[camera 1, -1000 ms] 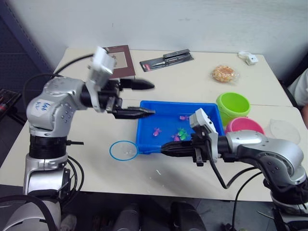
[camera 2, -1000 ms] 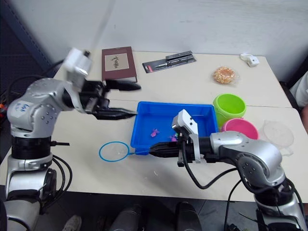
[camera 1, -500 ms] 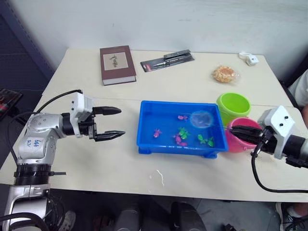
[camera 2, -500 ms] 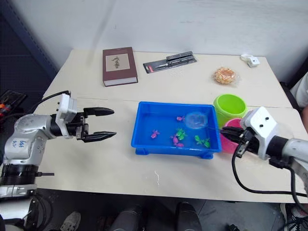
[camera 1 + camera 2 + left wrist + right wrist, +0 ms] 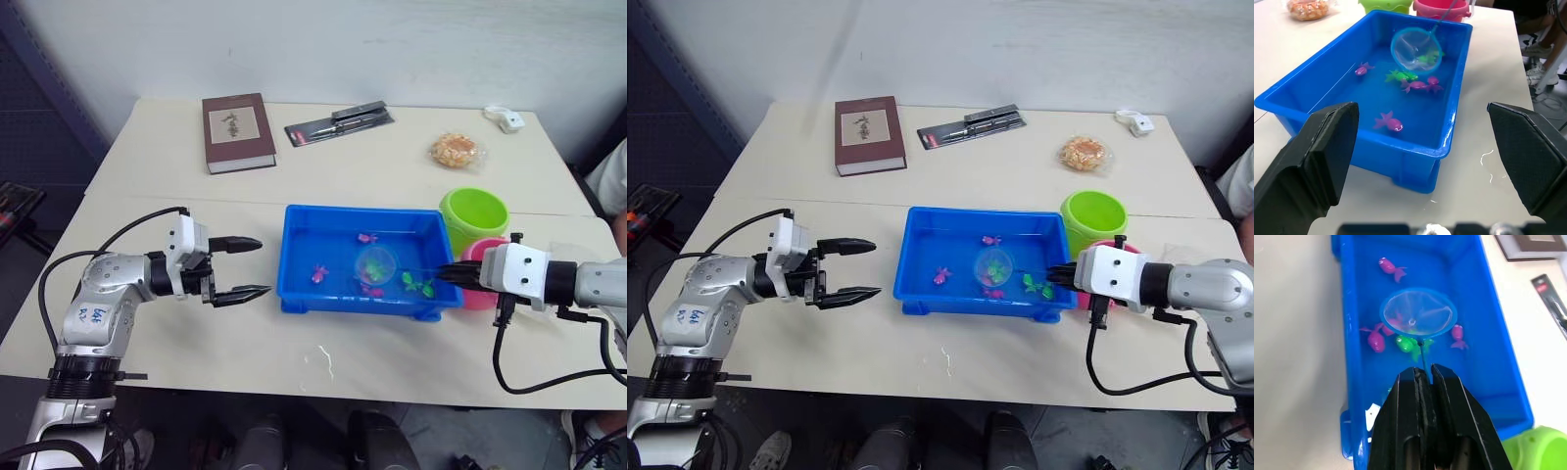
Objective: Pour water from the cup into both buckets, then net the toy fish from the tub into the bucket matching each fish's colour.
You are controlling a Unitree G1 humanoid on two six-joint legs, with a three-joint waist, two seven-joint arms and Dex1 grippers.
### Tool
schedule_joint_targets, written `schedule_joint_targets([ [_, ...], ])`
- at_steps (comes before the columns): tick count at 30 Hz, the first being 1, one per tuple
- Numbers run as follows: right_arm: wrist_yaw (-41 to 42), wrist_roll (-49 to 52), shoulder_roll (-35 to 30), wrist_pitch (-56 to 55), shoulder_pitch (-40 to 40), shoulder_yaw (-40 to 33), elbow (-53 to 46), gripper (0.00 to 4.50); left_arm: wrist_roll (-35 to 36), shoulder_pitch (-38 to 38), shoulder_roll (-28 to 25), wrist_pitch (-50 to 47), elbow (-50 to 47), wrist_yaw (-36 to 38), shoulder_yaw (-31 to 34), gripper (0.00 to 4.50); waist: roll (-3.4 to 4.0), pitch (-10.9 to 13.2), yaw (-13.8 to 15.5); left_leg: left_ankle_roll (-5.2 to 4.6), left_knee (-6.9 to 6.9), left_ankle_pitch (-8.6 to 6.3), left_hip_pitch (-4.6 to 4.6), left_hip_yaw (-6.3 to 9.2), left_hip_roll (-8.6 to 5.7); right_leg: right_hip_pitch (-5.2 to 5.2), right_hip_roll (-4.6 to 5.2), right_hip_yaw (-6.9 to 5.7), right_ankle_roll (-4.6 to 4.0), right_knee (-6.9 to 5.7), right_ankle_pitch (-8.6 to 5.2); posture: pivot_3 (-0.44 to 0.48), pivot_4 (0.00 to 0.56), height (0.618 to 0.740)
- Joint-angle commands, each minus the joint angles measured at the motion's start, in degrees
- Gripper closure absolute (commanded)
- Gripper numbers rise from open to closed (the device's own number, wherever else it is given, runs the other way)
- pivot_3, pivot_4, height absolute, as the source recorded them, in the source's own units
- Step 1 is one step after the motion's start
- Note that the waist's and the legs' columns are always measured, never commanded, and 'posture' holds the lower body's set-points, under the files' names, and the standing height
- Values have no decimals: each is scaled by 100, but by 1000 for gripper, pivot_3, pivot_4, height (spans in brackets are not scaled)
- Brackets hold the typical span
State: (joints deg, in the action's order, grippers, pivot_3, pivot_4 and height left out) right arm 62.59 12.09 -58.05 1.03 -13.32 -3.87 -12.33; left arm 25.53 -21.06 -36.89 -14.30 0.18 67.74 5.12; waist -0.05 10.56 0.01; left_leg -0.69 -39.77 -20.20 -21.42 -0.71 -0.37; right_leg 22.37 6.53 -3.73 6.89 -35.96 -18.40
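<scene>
The net (image 5: 1418,316) is pinched in the right gripper (image 5: 1422,377) over the tub (image 5: 299,220), all toy fish (image 5: 1400,76) seemingly unnetted, while the left gripper (image 5: 250,266) is spread.

Both head views look down from above over the whole worktop (image 5: 392,166); each wrist view sits low and close, facing the tub (image 5: 1400,147) from opposite ends, sharing the tub and net (image 5: 1418,316)

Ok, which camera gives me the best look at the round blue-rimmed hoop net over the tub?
The right wrist view: the round blue-rimmed hoop net faces the camera, its thin stick pinched in the right gripper. The left wrist view shows it tilted and farther off. The head views show it small over the blue plastic tub.
</scene>
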Motion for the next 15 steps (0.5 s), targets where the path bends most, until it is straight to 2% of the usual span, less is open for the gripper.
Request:
schedule_joint_targets([
  [1,193,-242,91,-399,-300,357,214,4500,146,172,-7,-125,-471,-124,7,12,0,0,-7,0,-1,0,0,0,0,0,0,1,1,-1,0,0,150,738],
  [8,53,-930,229,-943,-717,806,883,4500,215,298,-109,-259,-585,-179,29,12,1,0,-1,1,-3,0,0,3,2,1,0,-1,1,-1,0,0,150,738],
  [15,-368,-1133,415,-1341,-1296,608,1680,4500,201,117,-59,-276,-460,-142,-63,12,1,0,-8,1,-4,0,-1,2,2,2,-1,-3,0,-1,0,0,150,738],
])
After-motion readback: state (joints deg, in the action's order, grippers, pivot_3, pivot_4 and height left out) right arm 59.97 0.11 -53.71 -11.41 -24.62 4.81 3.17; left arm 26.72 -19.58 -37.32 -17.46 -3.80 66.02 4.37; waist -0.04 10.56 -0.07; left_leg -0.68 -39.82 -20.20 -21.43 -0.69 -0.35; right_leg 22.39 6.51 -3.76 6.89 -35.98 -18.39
